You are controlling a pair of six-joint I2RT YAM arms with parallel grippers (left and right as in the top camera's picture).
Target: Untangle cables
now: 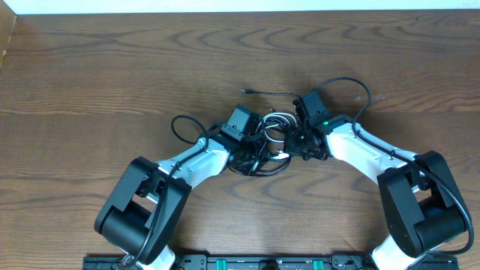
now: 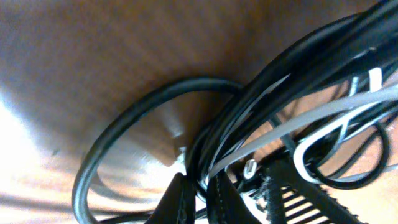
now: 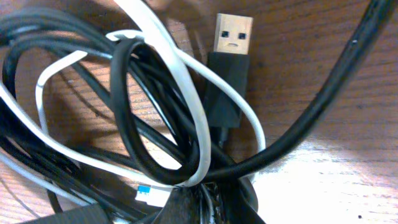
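Now cables (image 3: 122,99) in left claw (image 2: 200,194)

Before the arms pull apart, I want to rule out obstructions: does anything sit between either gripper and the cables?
Nothing visible does. The left gripper is shut on black strands of the cables, and the right gripper is shut where a white and a black strand meet.
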